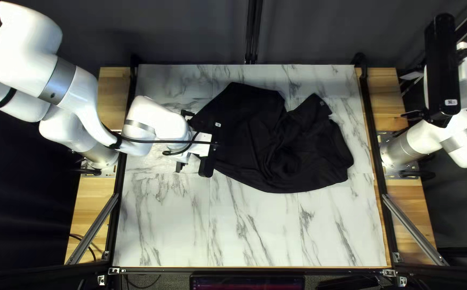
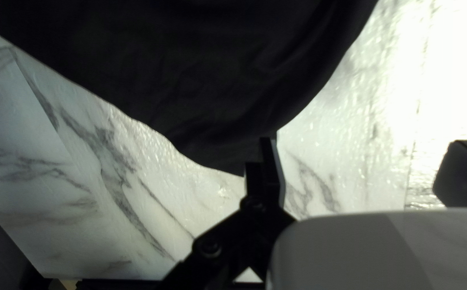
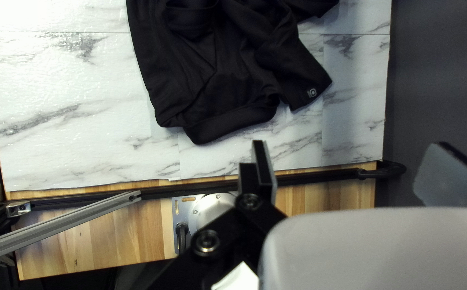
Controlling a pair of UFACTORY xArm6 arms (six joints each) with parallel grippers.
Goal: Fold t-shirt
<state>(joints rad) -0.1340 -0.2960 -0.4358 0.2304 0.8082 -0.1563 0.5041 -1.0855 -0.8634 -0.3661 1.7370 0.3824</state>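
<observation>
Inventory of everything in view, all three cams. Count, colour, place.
crumpled cloth t-shirt: one, black, on the tabletop
small square badge: one, pale grey, near a shirt corner
marble-pattern tabletop: one, white with grey veins, under the shirt
wooden side boards: two, light brown, left and right of the tabletop
slanting metal bars: two, silver, across the boards
long curtain: one, dark, behind the far edge
flat screen: one, dark, beyond the near edge, partly visible
thin cable: at least one, black, along the left arm
arms: two, white with grey bands, left and right
left claw: one, black, open, beside the shirt
right claw: one, black, open, off the shirt
</observation>
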